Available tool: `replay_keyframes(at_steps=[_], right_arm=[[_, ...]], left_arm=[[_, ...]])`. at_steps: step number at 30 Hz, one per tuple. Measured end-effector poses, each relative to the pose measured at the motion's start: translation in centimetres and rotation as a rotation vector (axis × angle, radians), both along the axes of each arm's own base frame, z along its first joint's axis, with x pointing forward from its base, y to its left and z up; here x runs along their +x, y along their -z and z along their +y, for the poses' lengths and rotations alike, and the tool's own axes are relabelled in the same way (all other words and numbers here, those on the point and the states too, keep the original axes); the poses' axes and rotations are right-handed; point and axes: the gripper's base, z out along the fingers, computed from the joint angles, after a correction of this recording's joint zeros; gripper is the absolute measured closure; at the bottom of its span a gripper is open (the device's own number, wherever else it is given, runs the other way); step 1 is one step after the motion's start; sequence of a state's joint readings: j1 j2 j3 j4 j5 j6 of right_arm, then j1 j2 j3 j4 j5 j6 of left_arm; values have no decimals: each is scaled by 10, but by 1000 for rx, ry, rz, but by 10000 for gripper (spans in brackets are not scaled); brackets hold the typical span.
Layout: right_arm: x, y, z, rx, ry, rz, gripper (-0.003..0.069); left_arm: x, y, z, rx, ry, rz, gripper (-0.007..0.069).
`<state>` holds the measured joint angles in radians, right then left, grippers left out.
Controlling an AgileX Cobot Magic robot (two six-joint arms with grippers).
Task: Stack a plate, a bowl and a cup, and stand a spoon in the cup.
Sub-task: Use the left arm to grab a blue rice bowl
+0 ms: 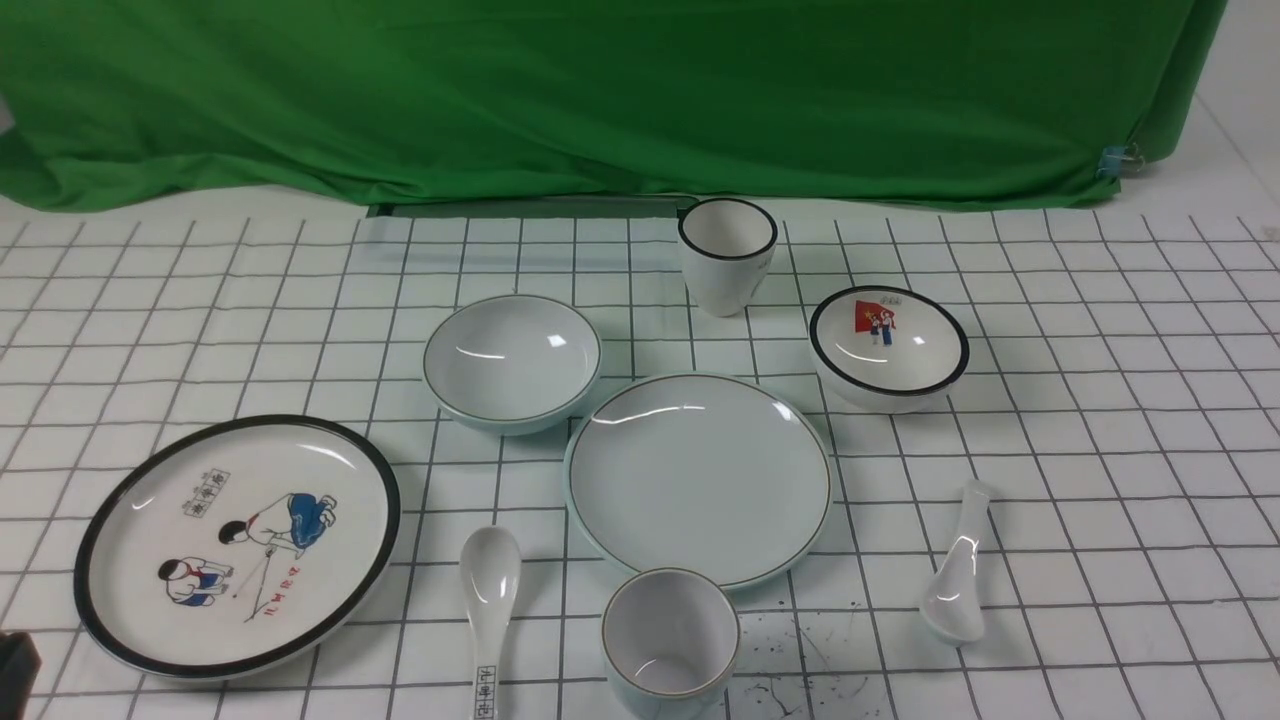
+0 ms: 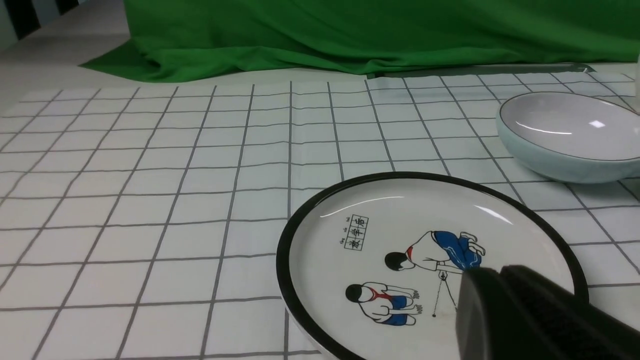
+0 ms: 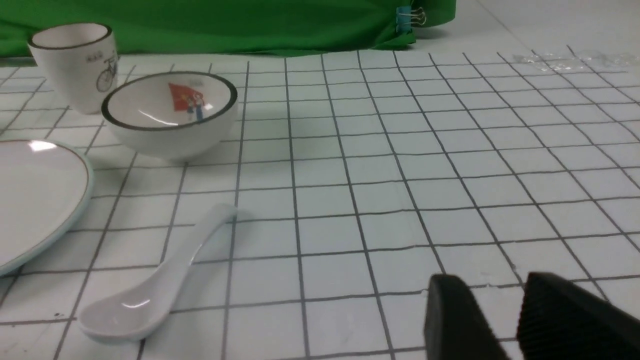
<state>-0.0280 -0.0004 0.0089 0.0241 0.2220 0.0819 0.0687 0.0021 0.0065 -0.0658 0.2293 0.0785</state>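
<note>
Front view: we note the plate [image 1: 698, 480] mid-desk, the bowl [image 1: 512, 360] just beside its far-left rim, the cup [image 1: 670, 640] at the desk's near edge just beside the plate's near rim, and the spoon [image 1: 958, 565] lying apart toward the right edge. Left gripper [image 2: 492, 277] closed, holding nothing, near the cartoon plate [image 2: 400, 210]. Right gripper [image 3: 492, 290] partly open, empty, above the grid cloth [image 3: 400, 175]

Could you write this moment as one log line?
stacking: not started | plate, bowl, cup, spoon: unstacked | left gripper: shut | right gripper: open, empty
</note>
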Motion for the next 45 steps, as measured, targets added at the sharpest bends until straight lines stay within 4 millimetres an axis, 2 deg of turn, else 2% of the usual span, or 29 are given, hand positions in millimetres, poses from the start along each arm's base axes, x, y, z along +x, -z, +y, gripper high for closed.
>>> replay_keyframes(at_steps=[2,3,6,7,8,9,12,20,23,25,27,30,31,32,35,36,37,40,41,42,45], right_arm=[[0,0,0,95,20,-5,417],[0,0,1,186,37,-9,417],[0,0,3,615,108,-21,417],[0,0,3,647,114,-21,417],[0,0,4,770,137,-23,417],[0,0,4,965,176,-25,417],[0,0,5,1092,204,-26,417],[1,-2,4,907,161,-44,417],[1,-8,5,747,77,-85,453],[1,-22,7,616,16,-86,536],[3,-37,8,508,-27,-78,609],[15,-73,12,282,-100,-28,645],[16,-75,12,268,-104,-23,645],[27,-92,14,164,-137,36,645],[48,-120,18,19,-186,163,645],[52,-123,19,-7,-197,211,645],[64,-132,20,-59,-221,285,645],[84,-138,24,-139,-279,470,645],[86,-139,24,-143,-283,472,645],[97,-137,28,-168,-323,573,645],[108,-134,37,-199,-385,641,645]], left_arm=[[0,-1,-1,-88,1,-15,653],[0,-2,-2,-189,0,-34,653],[1,-8,-6,-664,-10,-103,653],[1,-9,-6,-711,-13,-106,653],[1,-10,-7,-858,-15,-118,653],[1,-12,-7,-1024,-20,-133,653],[1,-12,-7,-1098,-24,-141,653],[1,-14,-6,-1105,-29,-148,653],[-5,-41,-10,-964,39,-158,653],[-10,-73,-13,-809,77,-156,653],[-9,-94,-13,-688,72,-102,653],[10,-131,-10,-448,28,82,653],[12,-133,-9,-440,25,96,653],[25,-149,-7,-319,23,195,653],[47,-168,-4,-161,43,348,653],[54,-176,-3,-120,51,381,653],[68,-179,-2,-72,63,453,653],[94,-185,-1,-10,94,541,653],[96,-186,-2,-6,97,543,653],[114,-183,-6,19,139,601,653],[136,-175,-15,64,199,684,653]])
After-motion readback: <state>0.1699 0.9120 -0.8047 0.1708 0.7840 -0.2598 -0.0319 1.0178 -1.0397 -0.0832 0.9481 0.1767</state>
